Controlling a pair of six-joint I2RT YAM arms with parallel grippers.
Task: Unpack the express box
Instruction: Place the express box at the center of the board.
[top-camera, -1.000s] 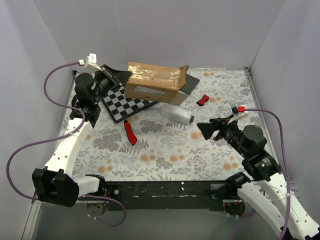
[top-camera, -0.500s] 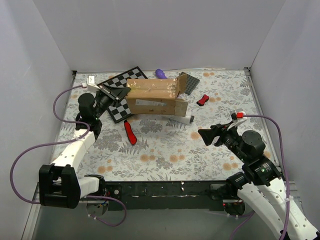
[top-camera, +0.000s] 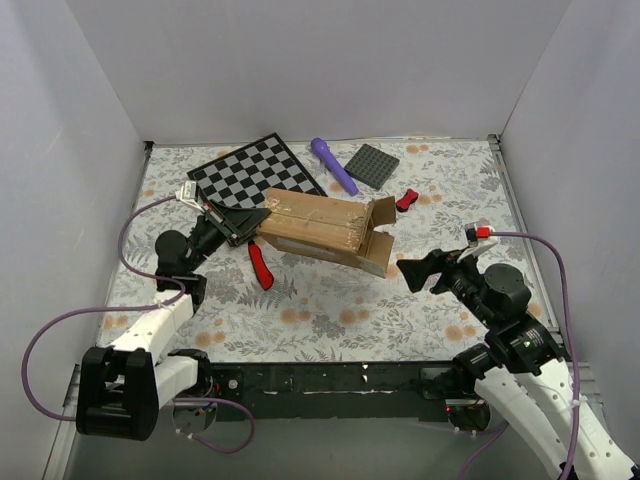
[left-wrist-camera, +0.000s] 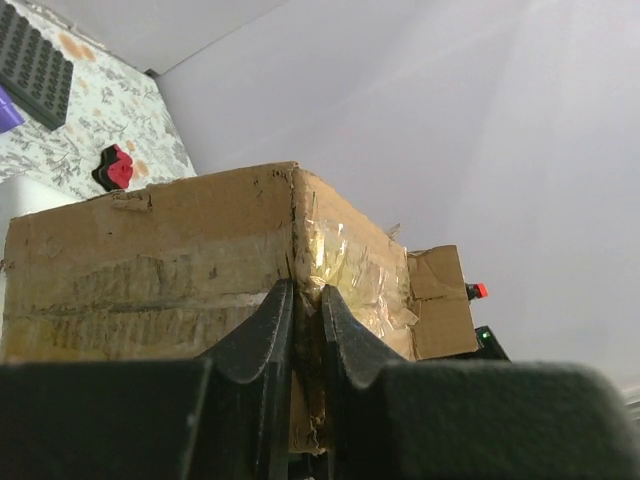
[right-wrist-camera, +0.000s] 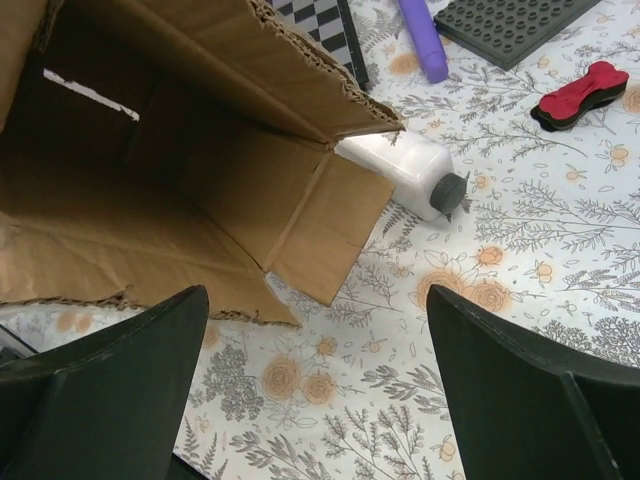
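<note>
The express box (top-camera: 322, 230), brown cardboard with shiny tan tape, is held tipped on its side above mid-table, its open flaps facing right. My left gripper (top-camera: 252, 222) is shut on the cardboard edge at the box's left end; in the left wrist view the fingers (left-wrist-camera: 270, 325) pinch that taped edge of the box (left-wrist-camera: 160, 260). My right gripper (top-camera: 408, 270) is open just right of the box mouth and holds nothing. Through the right wrist view's wide fingers (right-wrist-camera: 318, 300) I see into the box (right-wrist-camera: 150, 190), and no object shows inside. A white bottle (right-wrist-camera: 405, 172) lies behind a flap.
A checkerboard (top-camera: 255, 170), a purple stick (top-camera: 334, 165) and a dark grey studded plate (top-camera: 372, 165) lie at the back. A small red piece (top-camera: 405, 200) sits right of the box and a red tool (top-camera: 260, 265) lies by its near-left side. White walls enclose the table.
My left gripper has carried the box forward and down through the air from above the back items, uncovering the checkerboard, purple stick and grey plate. The right gripper has opened wider and drawn back a little.
</note>
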